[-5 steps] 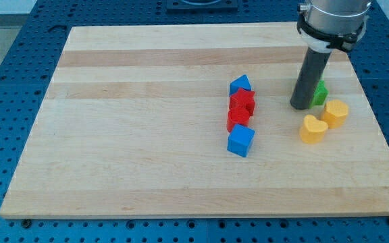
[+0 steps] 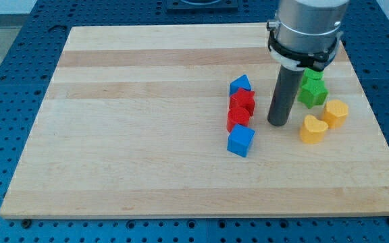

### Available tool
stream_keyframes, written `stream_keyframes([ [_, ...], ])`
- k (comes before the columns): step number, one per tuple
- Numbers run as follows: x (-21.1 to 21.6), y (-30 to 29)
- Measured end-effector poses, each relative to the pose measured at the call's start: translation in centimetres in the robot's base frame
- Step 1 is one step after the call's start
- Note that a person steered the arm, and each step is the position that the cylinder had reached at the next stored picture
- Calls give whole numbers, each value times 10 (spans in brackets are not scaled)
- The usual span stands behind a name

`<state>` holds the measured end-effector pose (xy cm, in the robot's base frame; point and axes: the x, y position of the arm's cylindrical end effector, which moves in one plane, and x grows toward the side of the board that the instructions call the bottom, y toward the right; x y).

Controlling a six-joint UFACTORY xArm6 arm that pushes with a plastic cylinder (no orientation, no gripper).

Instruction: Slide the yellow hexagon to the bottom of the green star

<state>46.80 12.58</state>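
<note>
The yellow hexagon lies at the view's right, just below and right of the green star. A yellow heart lies below and left of the hexagon, close to it. My tip rests on the board left of the yellow heart and below-left of the green star, touching no block. The rod stands just left of the star, whose left side is in view. A second green block shows just above the star, its shape unclear.
A column of blocks stands left of my tip: a blue triangle-topped block, a red star, another red block and a blue cube. The wooden board lies on a blue perforated table.
My tip has moved left and slightly down, away from the green star, which now shows more fully. The blocks have not visibly moved.
</note>
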Motion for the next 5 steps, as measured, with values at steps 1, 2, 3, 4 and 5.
stream_keyframes([
  [1,34,0],
  [2,96,0],
  [3,137,26],
  [4,120,94],
  [5,111,101],
])
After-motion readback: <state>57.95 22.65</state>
